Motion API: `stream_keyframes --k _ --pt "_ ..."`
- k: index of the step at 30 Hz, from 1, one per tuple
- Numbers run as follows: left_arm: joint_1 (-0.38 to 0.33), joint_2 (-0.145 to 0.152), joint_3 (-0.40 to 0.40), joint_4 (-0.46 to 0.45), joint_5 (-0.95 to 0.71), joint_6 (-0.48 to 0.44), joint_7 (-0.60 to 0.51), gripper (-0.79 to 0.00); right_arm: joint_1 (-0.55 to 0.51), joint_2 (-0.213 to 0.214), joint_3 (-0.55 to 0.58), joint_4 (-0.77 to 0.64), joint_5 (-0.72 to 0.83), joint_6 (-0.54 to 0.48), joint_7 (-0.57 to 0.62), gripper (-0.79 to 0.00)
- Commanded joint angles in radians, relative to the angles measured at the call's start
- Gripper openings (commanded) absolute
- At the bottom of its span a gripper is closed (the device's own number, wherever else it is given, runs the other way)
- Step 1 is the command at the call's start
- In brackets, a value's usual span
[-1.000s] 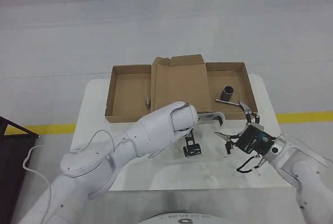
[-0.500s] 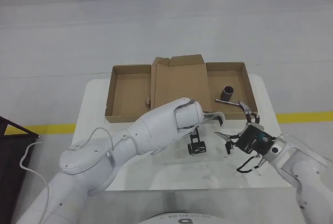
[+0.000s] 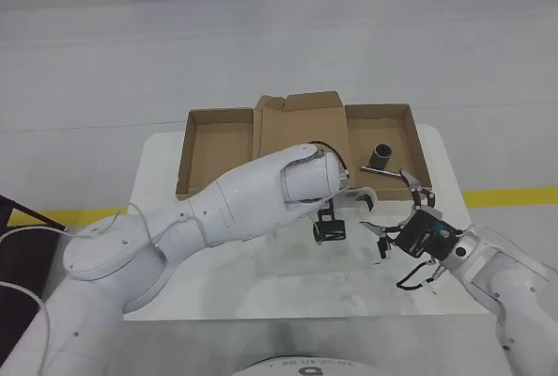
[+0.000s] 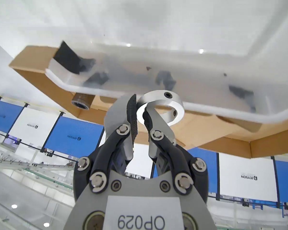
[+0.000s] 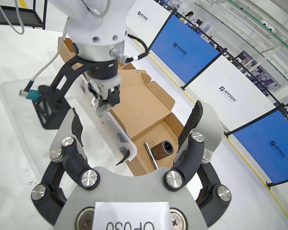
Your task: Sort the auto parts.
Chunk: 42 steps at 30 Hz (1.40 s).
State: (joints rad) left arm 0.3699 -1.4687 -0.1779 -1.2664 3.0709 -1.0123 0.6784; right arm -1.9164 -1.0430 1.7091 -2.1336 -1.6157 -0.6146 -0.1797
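The metal ring [image 4: 172, 101] is pinched in my left gripper [image 4: 139, 108], one finger in its hole and one outside, just in front of the cardboard box [image 3: 302, 141]; I think that grip keeps it from slipping. My right gripper [image 5: 136, 113] hangs wide open near the box's right end, holding nothing, out of the way.

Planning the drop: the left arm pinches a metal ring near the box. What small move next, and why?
Probably move the ring forward over the front wall of the cardboard box before opening. The left gripper is shut on it, and the right wrist view shows it beside that wall, above the table, not yet over a compartment.
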Motion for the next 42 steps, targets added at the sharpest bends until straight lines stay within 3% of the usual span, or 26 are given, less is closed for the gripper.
stream_keyframes --k 1,7,13,18,24,30,35,42 --pt "-0.001 0.036 -0.053 -0.003 -0.025 0.000 -0.038 -0.785 0.000 0.000 0.000 0.000 0.000 0.000 0.000 0.000" --pt "0.081 0.144 -0.263 -0.082 -0.136 0.000 -0.210 -0.785 0.000 0.000 0.000 0.000 0.000 0.000 0.000 0.000" --pt "0.223 0.250 -0.505 -0.176 -0.263 0.000 -0.398 -0.785 0.000 0.000 0.000 0.000 0.000 0.000 0.000 0.000" --pt "0.372 0.302 -0.738 -0.226 -0.509 0.000 -0.604 -0.785 0.000 0.000 0.000 0.000 0.000 0.000 0.000 0.000" --pt "0.494 0.321 -0.901 -0.257 -0.811 0.000 -0.830 -0.785 0.000 0.000 0.000 0.000 0.000 0.000 0.000 0.000" --pt "0.561 0.313 -1.037 -0.173 -1.093 0.063 -0.962 -0.785 0.000 0.000 0.000 0.000 0.000 0.000 0.000 0.000" --pt "0.589 0.304 -1.063 -0.138 -1.167 0.135 -1.162 -0.785 0.000 0.000 0.000 0.000 0.000 0.000 0.000 0.000" --pt "0.596 0.301 -1.056 -0.062 -1.169 0.166 -1.287 -0.785 0.000 0.000 0.000 0.000 0.000 0.000 0.000 0.000"
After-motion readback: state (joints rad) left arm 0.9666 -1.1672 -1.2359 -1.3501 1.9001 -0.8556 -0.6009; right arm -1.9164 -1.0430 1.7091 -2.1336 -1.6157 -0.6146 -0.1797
